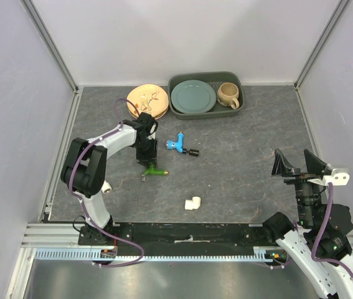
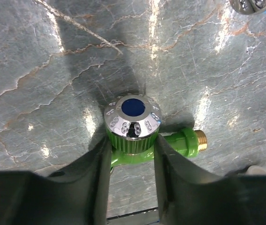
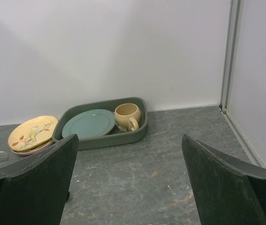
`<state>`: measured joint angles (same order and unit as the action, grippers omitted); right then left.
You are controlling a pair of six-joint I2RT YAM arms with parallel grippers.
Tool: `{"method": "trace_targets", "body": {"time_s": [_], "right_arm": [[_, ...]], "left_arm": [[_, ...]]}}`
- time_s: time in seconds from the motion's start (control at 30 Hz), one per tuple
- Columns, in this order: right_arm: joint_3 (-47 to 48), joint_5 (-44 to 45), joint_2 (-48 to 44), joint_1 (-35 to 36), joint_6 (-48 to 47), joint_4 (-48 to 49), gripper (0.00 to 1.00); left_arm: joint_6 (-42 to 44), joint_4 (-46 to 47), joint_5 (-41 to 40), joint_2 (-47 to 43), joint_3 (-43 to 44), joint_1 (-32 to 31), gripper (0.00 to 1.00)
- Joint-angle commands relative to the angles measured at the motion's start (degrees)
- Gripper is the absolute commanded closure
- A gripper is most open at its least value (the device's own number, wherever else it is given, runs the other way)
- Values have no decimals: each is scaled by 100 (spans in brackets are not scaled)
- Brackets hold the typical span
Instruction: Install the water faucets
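Observation:
The green faucet lies on the table left of centre, its chrome knob facing up and its brass threaded end pointing right. My left gripper is over it, and in the left wrist view the gripper is closing on the faucet's ribbed green knob, a finger at each side. The light blue faucet with its black end lies just right of it, apart. My right gripper is raised at the right, open and empty, also seen in the right wrist view.
One white elbow fitting lies near the front middle, another by the left arm. A green tray with a teal plate and a beige mug stands at the back. Patterned plates lie left of it.

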<state>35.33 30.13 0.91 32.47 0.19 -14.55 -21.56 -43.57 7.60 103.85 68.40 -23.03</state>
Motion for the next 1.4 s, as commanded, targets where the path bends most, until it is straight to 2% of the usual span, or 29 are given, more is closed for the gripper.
{"method": "trace_targets", "body": {"time_s": [0.0, 0.07, 0.1, 0.27, 0.43, 0.53, 0.57, 0.63, 0.67, 0.73, 0.87, 1.03, 1.1, 1.37], "right_arm": [[105, -446, -56, 5, 131, 48, 2], [114, -665, -56, -4, 183, 66, 2], [132, -771, -29, 5, 192, 75, 2], [298, -1780, 383, -4, 306, 136, 2], [755, -3239, 1718, -4, 526, 14, 2], [923, -3994, 2562, 5, 807, 100, 2], [923, -4197, 2746, -4, 842, 162, 2], [835, -4471, 3230, 5, 1096, 512, 2], [783, -4472, 3371, -4, 1219, 627, 2], [633, -4568, 3749, -4, 1422, 1021, 2], [536, -4613, 4363, -4, 1528, 1401, 2], [624, -4349, 4892, -4, 1458, 1639, 2], [598, -4270, 5050, -4, 1502, 1788, 2], [290, -3909, 5612, -4, 1748, 2852, 2]], "left_arm": [[64, 165, 110, -190, 15, -105, 65], [56, 173, 163, -304, -11, -123, 79], [47, 191, 181, -374, -28, -149, 83], [3, 305, 155, -1110, -222, -176, 93], [-15, 411, 5, -1841, -450, -167, 94], [3, 402, -144, -2044, -503, -176, 80], [-6, 411, -153, -2071, -521, -176, 66], [-41, 455, -170, -2097, -530, -167, 47], [-50, 481, -232, -2097, -521, -167, 33], [-94, 499, -285, -1993, -477, -167, 24], [-138, 525, -372, -1624, -293, -193, 23], [29, 403, -680, -991, 94, -273, 27], [47, 385, -926, -841, 121, -273, 29], [-32, 533, -927, -209, 86, -422, 32]]}}
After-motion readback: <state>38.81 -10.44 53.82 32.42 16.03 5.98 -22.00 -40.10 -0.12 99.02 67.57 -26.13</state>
